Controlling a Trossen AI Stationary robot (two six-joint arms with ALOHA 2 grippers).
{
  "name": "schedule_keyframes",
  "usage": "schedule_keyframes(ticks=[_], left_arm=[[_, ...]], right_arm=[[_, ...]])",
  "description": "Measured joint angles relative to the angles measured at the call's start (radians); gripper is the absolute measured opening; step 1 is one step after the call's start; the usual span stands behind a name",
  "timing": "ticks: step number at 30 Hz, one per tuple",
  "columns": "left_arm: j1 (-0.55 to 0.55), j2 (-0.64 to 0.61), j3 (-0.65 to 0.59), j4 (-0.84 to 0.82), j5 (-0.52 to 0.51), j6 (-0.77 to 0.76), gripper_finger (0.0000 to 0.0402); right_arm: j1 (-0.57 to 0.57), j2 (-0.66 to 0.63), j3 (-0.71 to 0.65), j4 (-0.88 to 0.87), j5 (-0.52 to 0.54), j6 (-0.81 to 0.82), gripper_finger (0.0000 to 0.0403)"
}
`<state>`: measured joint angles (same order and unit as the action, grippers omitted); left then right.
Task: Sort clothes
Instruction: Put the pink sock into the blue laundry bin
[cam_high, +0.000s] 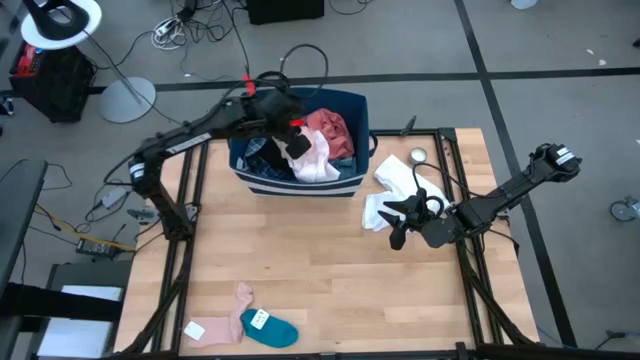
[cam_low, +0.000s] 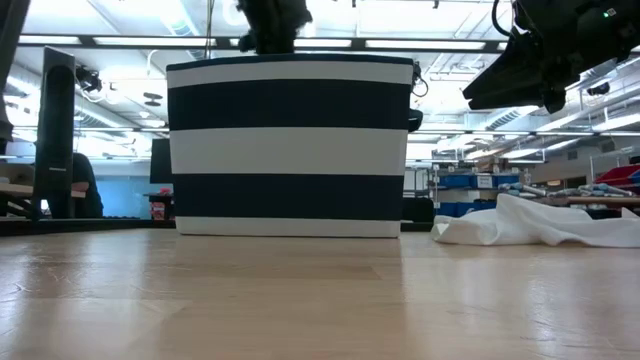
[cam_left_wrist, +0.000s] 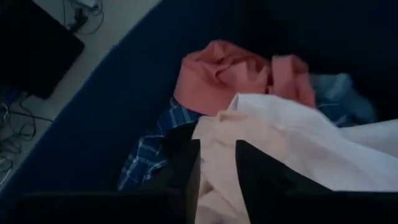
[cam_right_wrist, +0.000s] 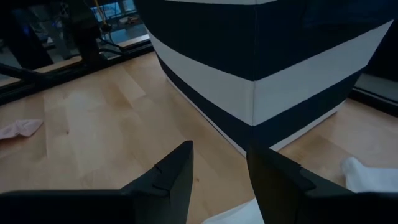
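Fingers of my right gripper (cam_high: 398, 226) stand spread and empty well above the white garment (cam_high: 392, 192) crumpled on the desk (cam_high: 330, 280), its length running away toward the striped bin (cam_high: 300, 186). That arm is nearer, so I'd drop straight down. Farther off, my left gripper (cam_high: 296, 140) hangs parted over the pale pink piece (cam_left_wrist: 249, 149) in the bin.
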<state>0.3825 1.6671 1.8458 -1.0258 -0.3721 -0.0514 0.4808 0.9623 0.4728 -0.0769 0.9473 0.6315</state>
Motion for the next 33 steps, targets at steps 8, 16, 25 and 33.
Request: schedule_keyframes(ticks=[8, 16, 25, 33], left_arm=[[-0.008, 0.026, 0.0, -0.066, -0.003, 0.071, 0.0117], [-0.084, -0.043, 0.0, -0.123, -0.028, 0.042, 0.0117], [-0.229, -0.161, 0.0, -0.321, -0.087, -0.112, 0.0117], [-0.399, -0.231, 0.0, -0.511, 0.045, -0.399, 0.0117]], right_arm=[[0.0, 0.0, 0.0, -0.009, -0.009, -0.008, 0.0151], [0.0, 0.0, 0.0, -0.009, -0.009, -0.008, 0.0151], [0.0, 0.0, 0.0, -0.006, -0.01, -0.007, 0.0151], [0.0, 0.0, 0.0, -0.006, -0.01, -0.003, 0.0151]])
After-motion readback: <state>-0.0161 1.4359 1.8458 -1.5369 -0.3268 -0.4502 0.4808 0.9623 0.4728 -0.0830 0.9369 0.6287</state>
